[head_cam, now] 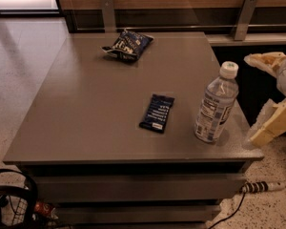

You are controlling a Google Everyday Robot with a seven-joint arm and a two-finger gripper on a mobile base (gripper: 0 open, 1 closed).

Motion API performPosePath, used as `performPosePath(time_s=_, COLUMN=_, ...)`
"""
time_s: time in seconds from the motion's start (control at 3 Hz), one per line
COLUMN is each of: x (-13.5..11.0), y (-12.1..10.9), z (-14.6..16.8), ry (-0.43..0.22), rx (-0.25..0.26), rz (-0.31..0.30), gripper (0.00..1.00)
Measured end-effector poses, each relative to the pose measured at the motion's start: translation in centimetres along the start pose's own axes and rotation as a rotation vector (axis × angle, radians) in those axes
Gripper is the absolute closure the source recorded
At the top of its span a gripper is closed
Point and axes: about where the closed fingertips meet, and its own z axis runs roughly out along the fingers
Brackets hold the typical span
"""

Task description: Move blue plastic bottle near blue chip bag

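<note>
Hand (252,99) spread wide, blue plastic bottle (216,105) just to its left
The hand hangs off the worktop's (86,128) right edge, holding nothing. The bottle stands upright; the blue chip bag (128,44) lies well left of the hand, farther back.

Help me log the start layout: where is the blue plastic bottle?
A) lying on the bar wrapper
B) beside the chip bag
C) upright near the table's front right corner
C: the blue plastic bottle stands upright there, with the gripper open just to its right.
</note>
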Motion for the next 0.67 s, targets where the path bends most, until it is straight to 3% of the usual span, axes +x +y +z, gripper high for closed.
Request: performPosePath(time_s=0.67, x=-1.2, y=-1.3, z=2.8, ry=-0.397, rx=-0.065, rz=0.011, gripper=0.0)
